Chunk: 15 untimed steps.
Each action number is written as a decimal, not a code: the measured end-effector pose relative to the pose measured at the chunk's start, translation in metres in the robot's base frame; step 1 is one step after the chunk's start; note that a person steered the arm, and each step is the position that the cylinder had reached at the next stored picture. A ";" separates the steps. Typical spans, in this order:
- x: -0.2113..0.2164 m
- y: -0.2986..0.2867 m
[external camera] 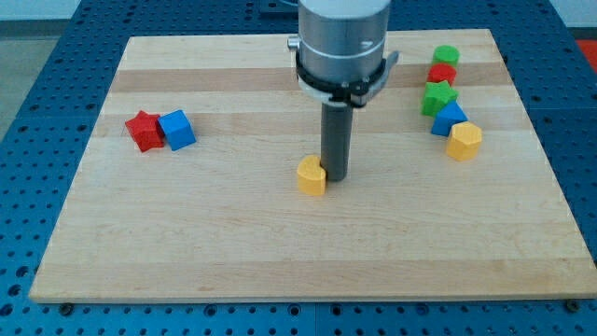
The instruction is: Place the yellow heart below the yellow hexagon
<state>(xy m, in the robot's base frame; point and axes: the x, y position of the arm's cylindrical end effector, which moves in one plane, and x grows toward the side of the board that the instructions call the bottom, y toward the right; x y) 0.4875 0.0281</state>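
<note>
Yellow heart (312, 175) near the middle of the wooden board (233, 252), touching the left side of my tip (335, 177); the rod has no jaws, so nothing is gripped. Yellow hexagon (464, 140) well apart at the view's right, ending a column of green (446, 55), red (442, 74), green (437, 96) and blue (448, 119) blocks. Red star (144, 130) and blue cube (176, 130) touching at the view's left.

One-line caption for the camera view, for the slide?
My tip sits against the yellow heart's right side at mid-board, far left of the yellow hexagon.
</note>
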 end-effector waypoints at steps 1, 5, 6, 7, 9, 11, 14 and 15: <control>0.048 0.002; 0.004 -0.044; -0.002 0.043; 0.008 0.059; -0.024 -0.010; -0.040 0.078; -0.008 0.054; 0.015 0.033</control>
<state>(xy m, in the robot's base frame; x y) 0.5025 0.0614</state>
